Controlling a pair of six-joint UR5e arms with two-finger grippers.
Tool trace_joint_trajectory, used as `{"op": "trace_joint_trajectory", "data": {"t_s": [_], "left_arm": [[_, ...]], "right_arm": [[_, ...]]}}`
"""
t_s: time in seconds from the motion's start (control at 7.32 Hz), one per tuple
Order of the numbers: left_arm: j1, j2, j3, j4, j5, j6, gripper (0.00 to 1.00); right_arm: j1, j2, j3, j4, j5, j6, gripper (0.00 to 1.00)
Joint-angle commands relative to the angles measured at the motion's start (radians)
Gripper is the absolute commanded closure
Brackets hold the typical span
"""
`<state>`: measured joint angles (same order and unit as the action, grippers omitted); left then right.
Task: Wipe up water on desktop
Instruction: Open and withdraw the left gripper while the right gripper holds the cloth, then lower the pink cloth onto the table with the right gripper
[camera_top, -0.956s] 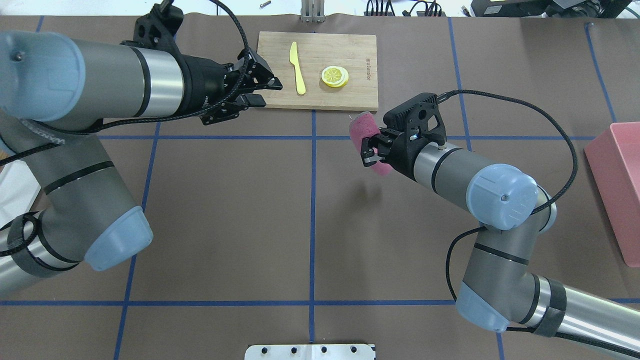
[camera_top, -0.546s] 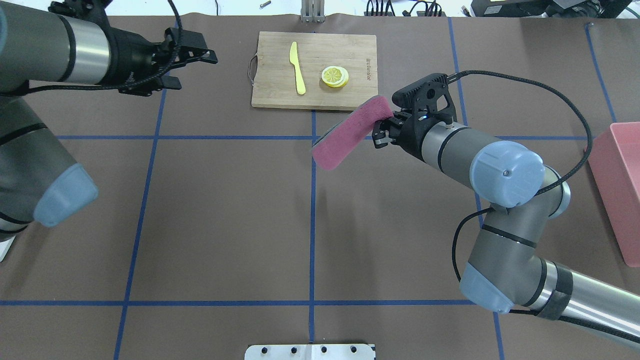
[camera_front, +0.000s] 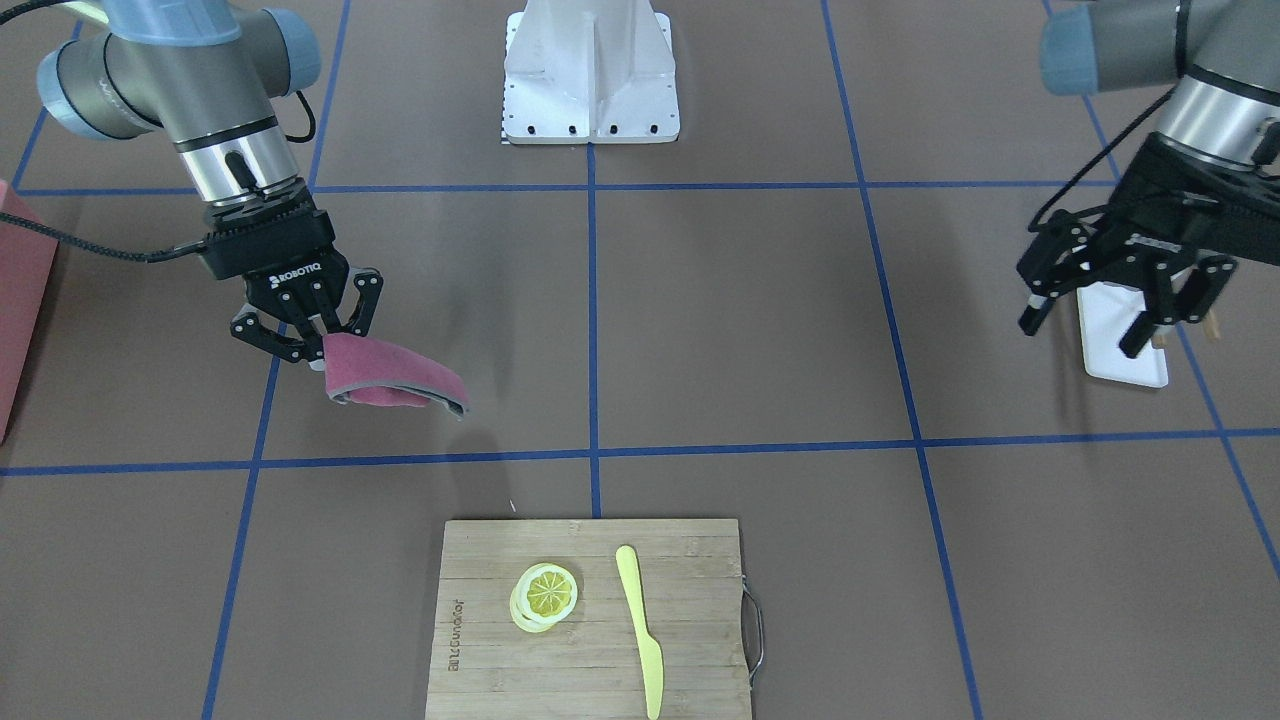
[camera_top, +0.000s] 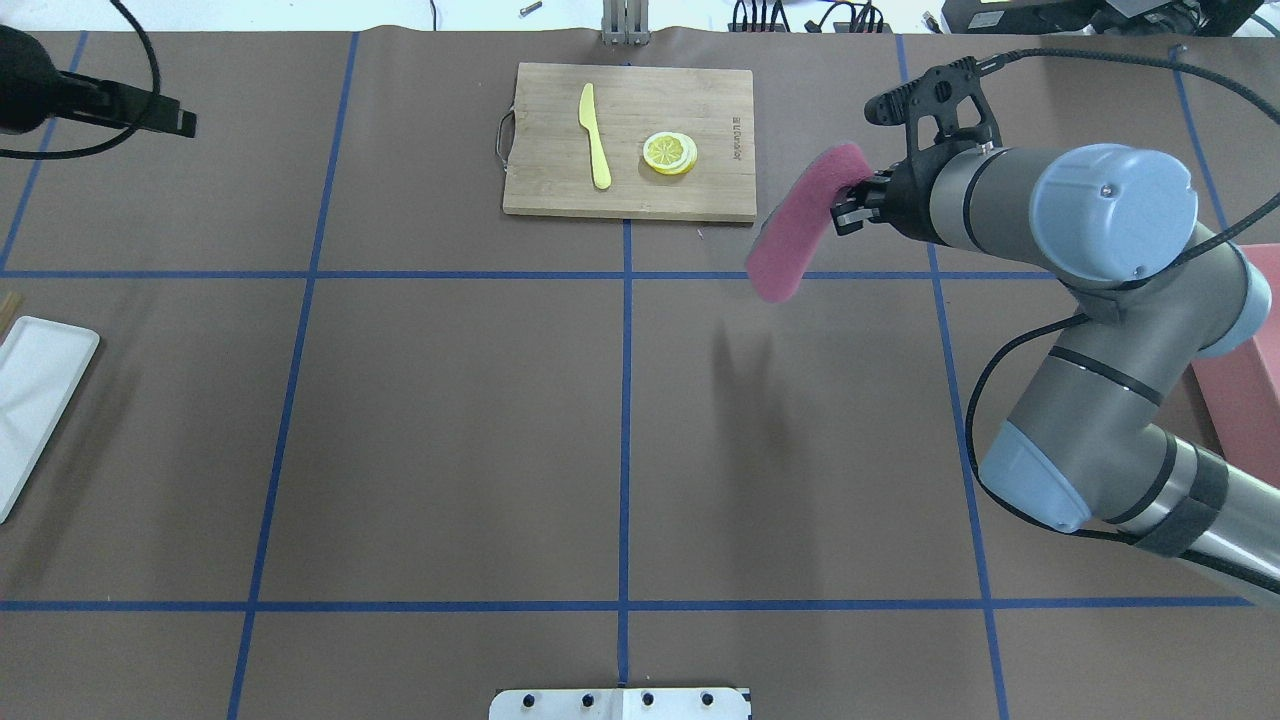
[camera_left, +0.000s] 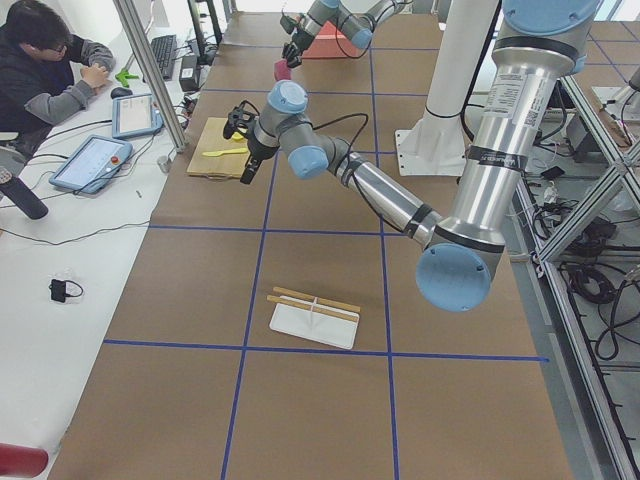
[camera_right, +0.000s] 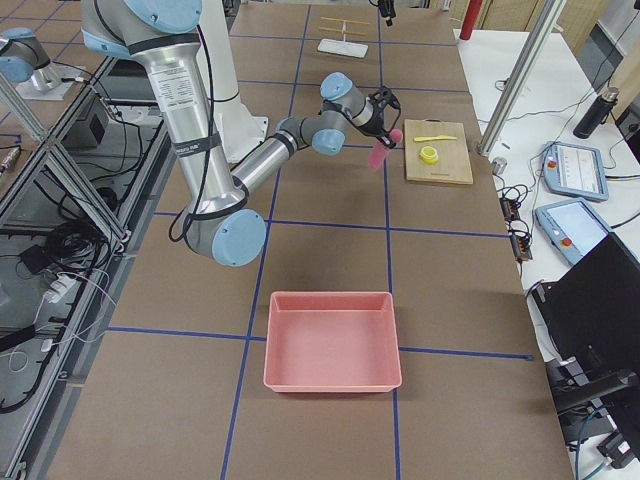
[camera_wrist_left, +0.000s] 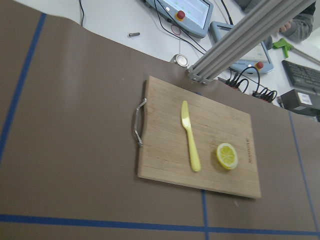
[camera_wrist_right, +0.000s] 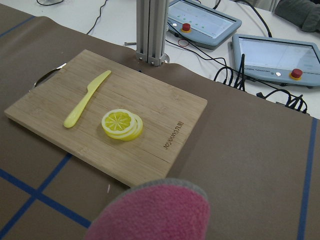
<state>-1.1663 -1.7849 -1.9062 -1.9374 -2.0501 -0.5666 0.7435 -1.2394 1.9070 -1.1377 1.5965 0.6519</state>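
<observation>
The desktop (camera_top: 450, 420) is a brown surface crossed by blue tape lines; I can make out no water on it. My right gripper (camera_top: 846, 203) is shut on one end of a pink cloth (camera_top: 797, 228) and holds it above the desktop, just right of the cutting board. In the front view the right gripper (camera_front: 322, 343) pinches the cloth (camera_front: 395, 378), which hangs folded over. The cloth's end fills the bottom of the right wrist view (camera_wrist_right: 150, 212). My left gripper (camera_front: 1080, 335) is open and empty, raised over the table's far left side.
A bamboo cutting board (camera_top: 700, 100) at the back centre carries a yellow knife (camera_top: 596, 135) and lemon slices (camera_top: 670, 152). A white tray (camera_top: 35, 395) lies at the left edge. A pink bin (camera_right: 332, 340) stands at the right end.
My right gripper has carried the cloth from near the centre line to the right and further back. My left arm has drawn away from the cutting board to the far left.
</observation>
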Motion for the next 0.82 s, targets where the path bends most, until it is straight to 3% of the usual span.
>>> {"op": "trace_joint_trajectory", "data": {"t_s": [0.0,0.14,0.41,0.55,0.68], "left_arm": [[-0.279,0.036,0.118,0.218,-0.127,0.531,0.02],[-0.388,0.033,0.204,0.265,-0.225,0.650,0.02],[-0.482,0.033,0.446,0.255,-0.236,0.969,0.02],[-0.527,0.033,0.507,0.249,-0.236,1.066,0.02],[-0.583,0.041,0.501,0.247,-0.252,1.035,0.02]], "right_arm": [[0.019,-0.028,0.142,-0.365,0.016,-0.021,1.00],[0.019,-0.026,0.170,-0.478,0.016,-0.021,1.00],[0.014,-0.032,0.156,-0.633,0.014,-0.018,1.00],[0.010,-0.020,0.133,-0.696,0.013,-0.017,1.00],[0.001,0.009,0.057,-0.688,0.008,-0.011,1.00]]}}
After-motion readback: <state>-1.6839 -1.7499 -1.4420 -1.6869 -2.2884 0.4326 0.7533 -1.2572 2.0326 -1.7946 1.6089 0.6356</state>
